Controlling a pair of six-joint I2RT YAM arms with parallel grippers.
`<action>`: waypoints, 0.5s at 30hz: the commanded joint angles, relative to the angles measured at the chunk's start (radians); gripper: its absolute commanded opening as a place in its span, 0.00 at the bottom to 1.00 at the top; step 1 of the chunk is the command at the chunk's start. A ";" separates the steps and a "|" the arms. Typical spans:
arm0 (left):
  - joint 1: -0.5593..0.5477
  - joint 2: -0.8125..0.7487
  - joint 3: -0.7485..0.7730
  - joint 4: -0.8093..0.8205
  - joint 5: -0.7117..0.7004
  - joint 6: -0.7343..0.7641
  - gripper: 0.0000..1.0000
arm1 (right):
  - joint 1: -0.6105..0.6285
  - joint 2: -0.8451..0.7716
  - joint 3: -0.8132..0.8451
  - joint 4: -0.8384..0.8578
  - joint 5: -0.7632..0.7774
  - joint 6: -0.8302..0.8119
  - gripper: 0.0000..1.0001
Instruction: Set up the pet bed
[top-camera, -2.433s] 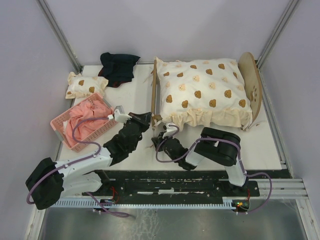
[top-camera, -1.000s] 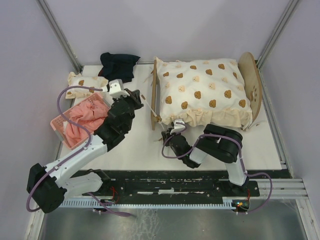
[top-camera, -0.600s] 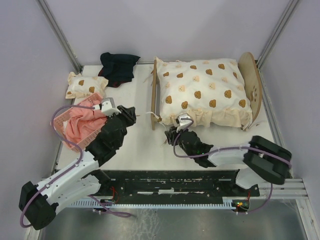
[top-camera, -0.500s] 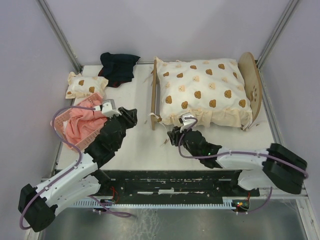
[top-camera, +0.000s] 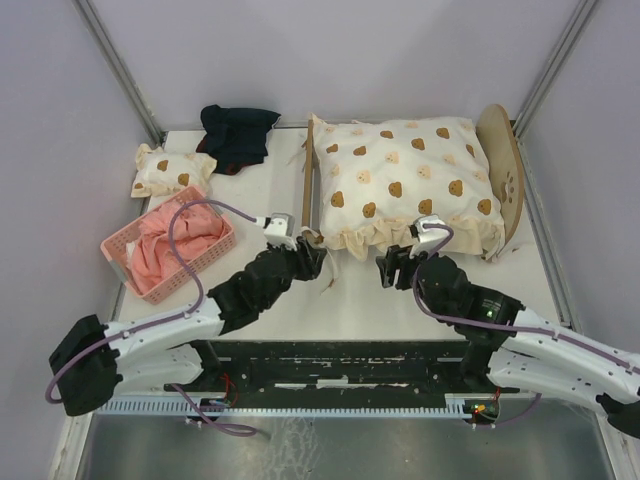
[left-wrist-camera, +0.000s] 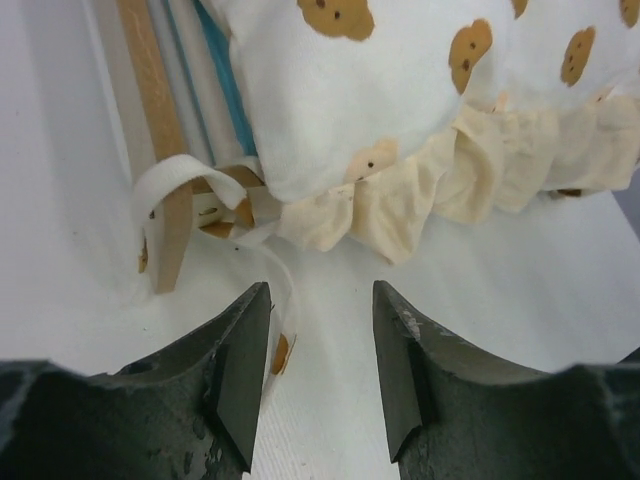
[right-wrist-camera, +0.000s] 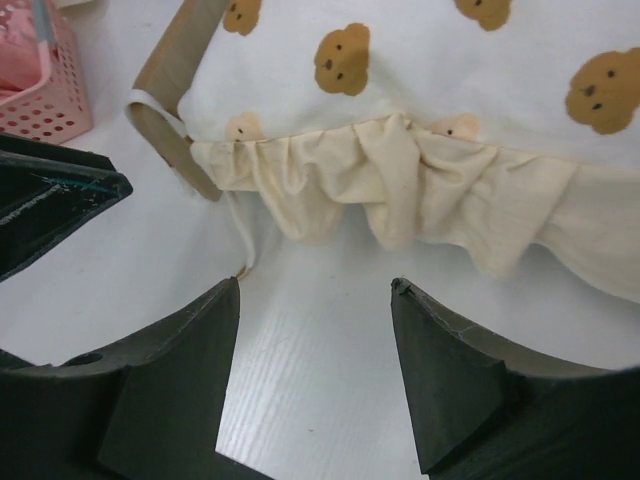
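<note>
The pet bed, with its arched headboard (top-camera: 505, 180) on the right and low footboard (top-camera: 309, 195) on the left, stands at the back of the table. A cream bear-print quilt (top-camera: 400, 180) covers it, its ruffle (right-wrist-camera: 420, 190) hanging over the near side. A blue-striped mattress edge (left-wrist-camera: 225, 80) shows beside the footboard slat (left-wrist-camera: 160, 130). My left gripper (top-camera: 312, 262) (left-wrist-camera: 320, 300) is open just in front of the footboard's near corner, with a thin white tie and its tan tag (left-wrist-camera: 280, 352) by its left finger. My right gripper (top-camera: 395, 268) (right-wrist-camera: 315, 290) is open in front of the ruffle, holding nothing.
A pink basket (top-camera: 192, 268) holding pink cloth (top-camera: 175, 240) sits at the left. Behind it lie a small bear-print pillow (top-camera: 172, 170) and a dark cloth (top-camera: 238, 132). Enclosure walls close in both sides and the back.
Both grippers went from shut to open. The left arm swung from beside the basket over to the footboard corner. The right arm stretched out and moved right along the bed's near side.
</note>
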 joint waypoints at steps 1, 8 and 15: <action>-0.027 0.124 0.057 0.109 -0.044 0.043 0.53 | 0.000 -0.042 0.062 -0.182 0.105 -0.009 0.71; -0.038 0.281 0.108 0.189 -0.120 0.064 0.55 | -0.001 -0.123 0.007 -0.177 0.133 0.010 0.73; -0.038 0.365 0.133 0.235 -0.178 0.104 0.42 | -0.001 -0.130 -0.003 -0.191 0.148 0.014 0.74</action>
